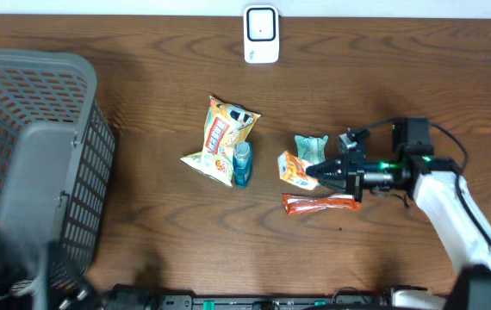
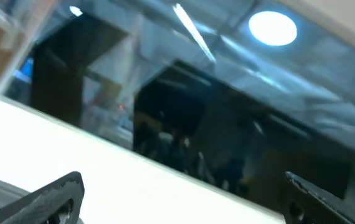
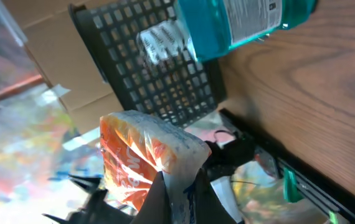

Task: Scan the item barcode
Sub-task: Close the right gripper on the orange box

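Observation:
My right gripper [image 1: 319,172] is shut on the sealed edge of a small orange snack packet [image 1: 295,170], right of the table's centre. In the right wrist view the packet [image 3: 137,155] sticks up from the pinched fingers of the gripper [image 3: 177,194]. No barcode shows on it. The white scanner [image 1: 261,34] stands at the far edge of the table. My left gripper [image 2: 184,208] is open and empty, its two fingers [image 2: 56,194] wide apart and aimed at a window and ceiling lights.
A grey mesh basket [image 1: 30,155] fills the left side. A large snack bag [image 1: 220,133] and a blue bottle [image 1: 242,164] lie mid-table. A teal packet [image 1: 312,145] and an orange-red stick packet [image 1: 319,203] sit beside the held packet.

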Robot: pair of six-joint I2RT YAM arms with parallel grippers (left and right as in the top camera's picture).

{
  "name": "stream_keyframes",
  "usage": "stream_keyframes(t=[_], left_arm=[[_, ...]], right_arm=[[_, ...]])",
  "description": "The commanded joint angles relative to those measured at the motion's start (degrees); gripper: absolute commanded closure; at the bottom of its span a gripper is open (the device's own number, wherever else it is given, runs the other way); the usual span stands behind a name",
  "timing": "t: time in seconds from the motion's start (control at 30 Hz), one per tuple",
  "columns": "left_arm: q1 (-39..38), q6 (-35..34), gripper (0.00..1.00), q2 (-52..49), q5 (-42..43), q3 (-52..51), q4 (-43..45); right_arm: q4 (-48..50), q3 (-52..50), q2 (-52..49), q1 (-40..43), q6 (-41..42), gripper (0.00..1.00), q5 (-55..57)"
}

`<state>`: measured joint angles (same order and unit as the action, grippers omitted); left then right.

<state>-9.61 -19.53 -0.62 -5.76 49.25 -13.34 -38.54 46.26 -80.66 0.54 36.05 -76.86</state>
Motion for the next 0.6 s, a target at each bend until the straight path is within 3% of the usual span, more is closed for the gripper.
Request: stream_keyframes(t=[0.0,0.1,0.23,0.57], left_arm=[[0.5,-0.7,0.02,0.2,5.6,-5.6,3.1],[0.5,-0.7,0.02,-1.0,5.6,-9.4,2.1],[0.5,-0.7,0.02,-2.1,6.7,-13.0,-6.2],[0.5,-0.5,0.02,-2.1,11.8,-24.6,-6.1]], right_arm=[[-2.7,-0.1,6.7,0.2,-0.9,0.99,9.8],[-5.4,-0.1,12.4,0.2,-0.7,0.99,17.0],[-6.1,-0.1,18.2,0.2,-0.3,0.99,19.8],[-9.9,-0.1,22.0,0.2,0.5,0.99,20.4]])
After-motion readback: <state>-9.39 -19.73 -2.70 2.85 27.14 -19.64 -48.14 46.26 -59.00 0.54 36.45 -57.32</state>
